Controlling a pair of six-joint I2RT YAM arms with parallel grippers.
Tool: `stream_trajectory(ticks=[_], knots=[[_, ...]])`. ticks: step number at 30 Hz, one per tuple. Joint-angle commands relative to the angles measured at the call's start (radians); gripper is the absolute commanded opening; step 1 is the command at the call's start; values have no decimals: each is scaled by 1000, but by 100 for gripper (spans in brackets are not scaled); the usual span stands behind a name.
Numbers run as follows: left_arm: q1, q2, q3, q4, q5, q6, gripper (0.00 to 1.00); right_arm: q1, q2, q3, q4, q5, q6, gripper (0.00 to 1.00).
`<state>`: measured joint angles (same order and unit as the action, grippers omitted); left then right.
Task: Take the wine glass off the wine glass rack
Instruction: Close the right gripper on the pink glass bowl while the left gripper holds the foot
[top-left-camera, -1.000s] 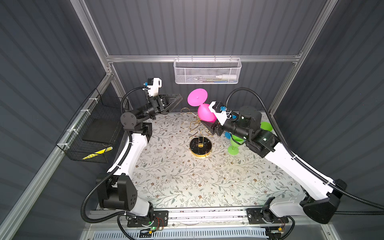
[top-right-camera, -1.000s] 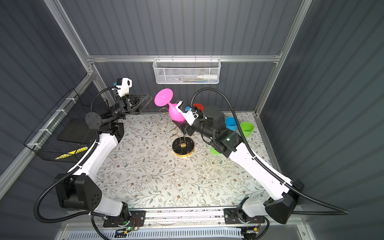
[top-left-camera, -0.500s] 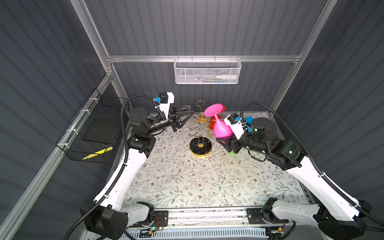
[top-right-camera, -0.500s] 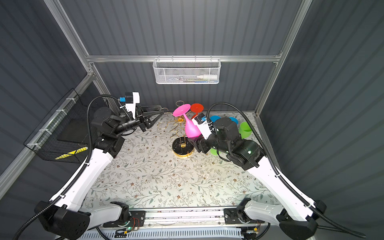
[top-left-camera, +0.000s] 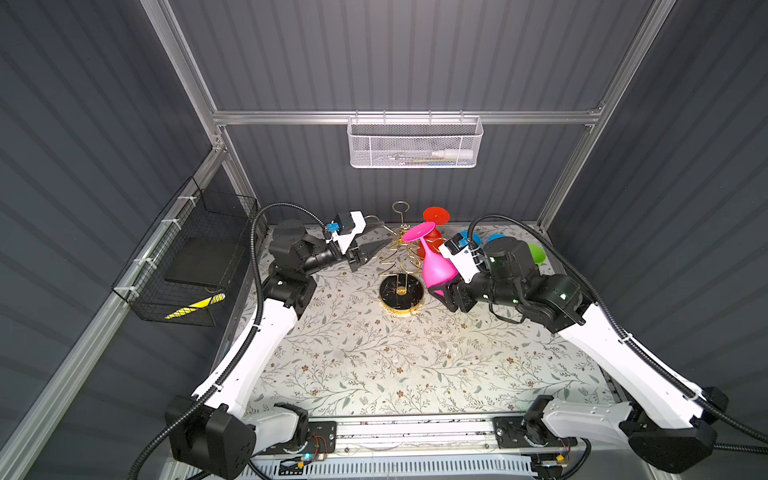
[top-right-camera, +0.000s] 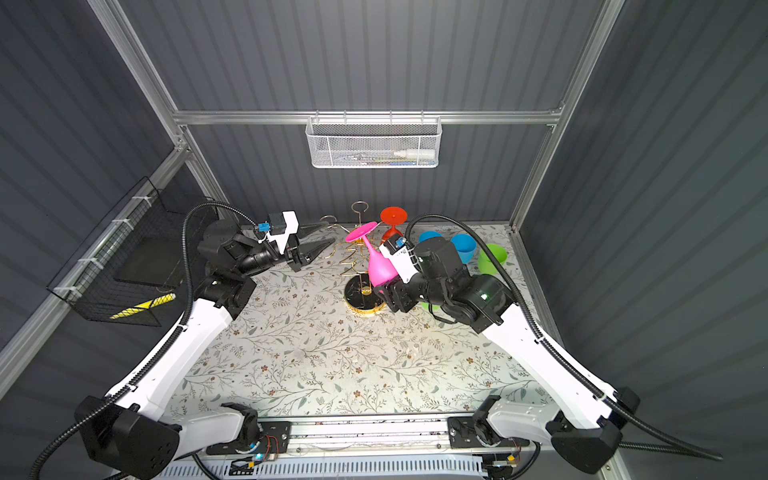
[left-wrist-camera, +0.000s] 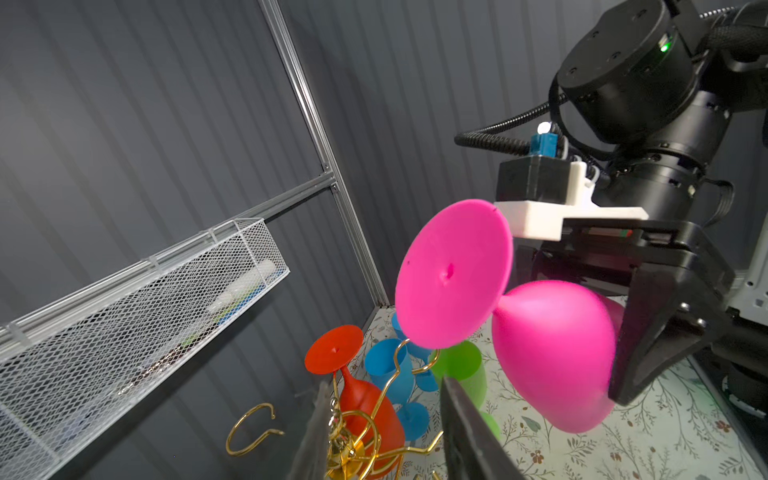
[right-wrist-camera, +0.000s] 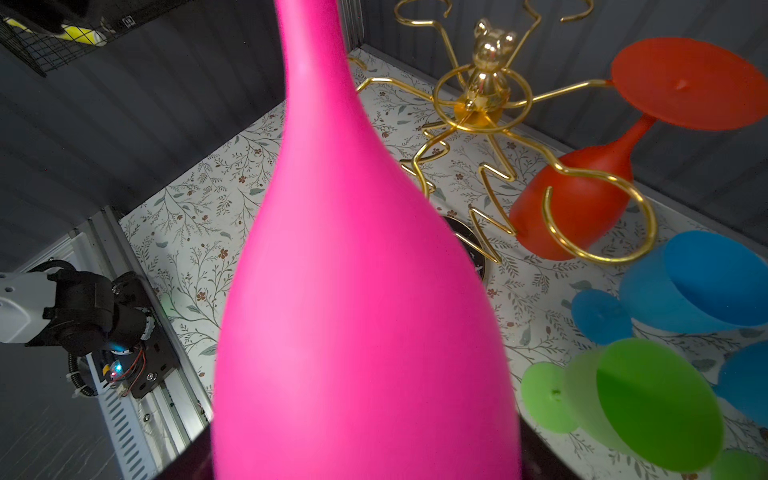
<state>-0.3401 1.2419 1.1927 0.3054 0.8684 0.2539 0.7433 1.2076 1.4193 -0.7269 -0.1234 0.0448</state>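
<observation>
Now right claw (top-left-camera: 441, 287) clamps pink wine glass (top-left-camera: 436, 266); left claw (top-left-camera: 386, 233) parted, empty; mesh basket (top-left-camera: 374, 154) holds white tube (top-left-camera: 451, 154).

One pink wine glass (top-left-camera: 438, 268), five other glasses (top-left-camera: 436, 215), one wine glass rack (top-left-camera: 390, 286)

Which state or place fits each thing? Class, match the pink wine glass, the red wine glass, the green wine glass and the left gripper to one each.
Things:
1. pink wine glass
2. red wine glass
3. green wine glass
4. left gripper

States:
A. standing upright on the table
B. open, holding nothing
C. hanging foot-up on the wine glass rack
D. held by its bowl in the right gripper

Pairs: 1-D, 2-C, 3-A, 4-B
</observation>
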Motion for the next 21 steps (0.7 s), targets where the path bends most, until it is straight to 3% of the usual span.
stream_trajectory(ticks=[1, 21], knots=[[-10, -2, 1, -3, 37, 80, 45, 4, 9, 31, 5, -25, 10, 62], [-38, 21, 34, -53, 48, 141, 47, 32, 52, 47, 30, -38, 41, 61]])
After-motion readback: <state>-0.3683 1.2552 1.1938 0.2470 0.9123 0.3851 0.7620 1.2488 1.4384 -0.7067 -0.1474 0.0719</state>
